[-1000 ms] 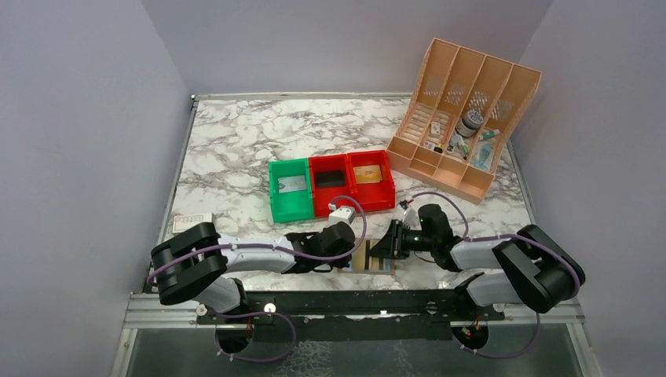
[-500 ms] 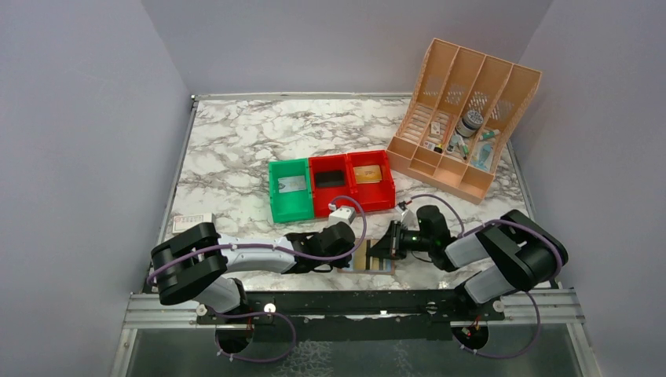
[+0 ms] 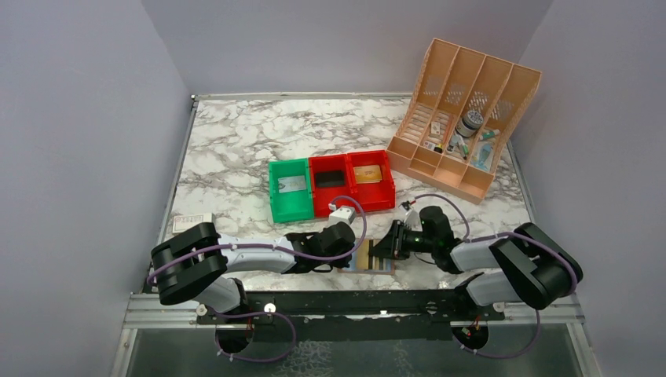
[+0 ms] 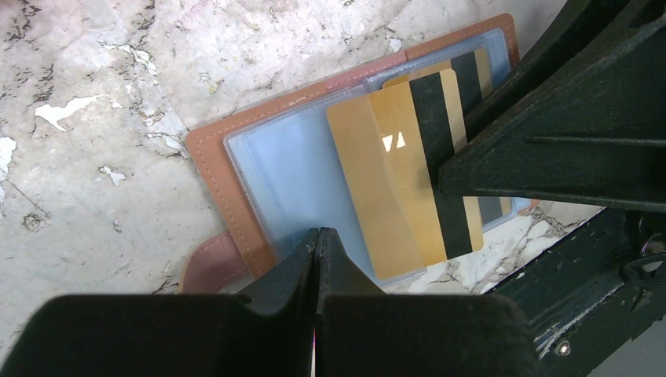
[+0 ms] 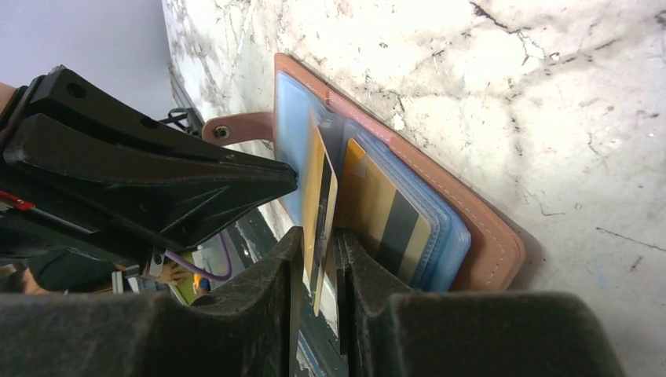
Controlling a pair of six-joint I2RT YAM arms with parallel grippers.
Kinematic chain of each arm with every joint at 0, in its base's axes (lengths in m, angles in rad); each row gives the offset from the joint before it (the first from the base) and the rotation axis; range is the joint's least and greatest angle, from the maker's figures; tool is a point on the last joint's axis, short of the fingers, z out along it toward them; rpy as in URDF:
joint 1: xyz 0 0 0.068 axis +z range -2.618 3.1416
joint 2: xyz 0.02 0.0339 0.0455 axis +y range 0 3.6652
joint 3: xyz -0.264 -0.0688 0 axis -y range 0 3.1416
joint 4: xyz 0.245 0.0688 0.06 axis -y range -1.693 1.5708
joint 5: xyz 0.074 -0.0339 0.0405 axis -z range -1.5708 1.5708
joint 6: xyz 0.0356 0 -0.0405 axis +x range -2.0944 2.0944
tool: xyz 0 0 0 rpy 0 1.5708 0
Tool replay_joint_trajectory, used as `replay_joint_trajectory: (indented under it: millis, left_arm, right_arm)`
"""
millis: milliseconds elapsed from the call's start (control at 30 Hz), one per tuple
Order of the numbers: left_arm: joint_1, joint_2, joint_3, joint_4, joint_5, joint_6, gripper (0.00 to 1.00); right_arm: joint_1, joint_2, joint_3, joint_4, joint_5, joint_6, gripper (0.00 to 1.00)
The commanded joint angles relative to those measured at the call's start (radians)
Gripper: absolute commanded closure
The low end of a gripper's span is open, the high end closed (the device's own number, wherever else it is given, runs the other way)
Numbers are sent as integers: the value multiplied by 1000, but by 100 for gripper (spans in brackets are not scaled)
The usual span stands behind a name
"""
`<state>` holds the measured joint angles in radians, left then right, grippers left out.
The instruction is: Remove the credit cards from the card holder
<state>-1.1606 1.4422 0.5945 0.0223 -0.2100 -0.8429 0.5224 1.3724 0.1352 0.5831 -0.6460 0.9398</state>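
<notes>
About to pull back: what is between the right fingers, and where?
The yellow-gold plastic card with a black stripe, its stripe-side long edge between the still-open fingers, tilted up from the brownish-pink bifold card holder.

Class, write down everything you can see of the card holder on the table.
The card holder is a flat brownish-pink wallet, leather-like with a stitched border, lying open on the marble table between the arms. Inside are pale blue clear pocket panels; a strap with a snap sticks out at one side. The shut left gripper presses its tips on one panel. The right gripper's part-open fingers are around a gold black-striped card tilted up off it; a second striped card sits in a pocket.
</notes>
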Motion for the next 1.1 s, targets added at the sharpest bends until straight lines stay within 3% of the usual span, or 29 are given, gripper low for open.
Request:
replay_joint_trajectory:
  millis: [0,233,333,533,700,833,1067]
  left_arm:
    - [-2,-3,-29,-54,-25,24,100]
    - [-2,-10,-36,-54,-26,22,100]
    - [-2,-27,-39,-69,-36,22,100]
    - [-2,-78,-40,-118,-73,28,100]
    - [-2,-110,-41,-103,-62,31,100]
    - [-2,-145,-36,-103,-55,32,99]
    - [-2,-226,-35,-87,-29,37,82]
  right_arm:
    - [1,47,-31,97,-30,34,79]
    - [1,94,-39,175,-28,65,99]
    - [1,32,-52,121,14,59,99]
    - [1,-210,-29,-199,137,-17,99]
    - [1,-348,3,-359,168,-57,99]
    - [1,-365,21,-383,153,-71,99]
    - [1,-224,58,-294,52,-106,99]
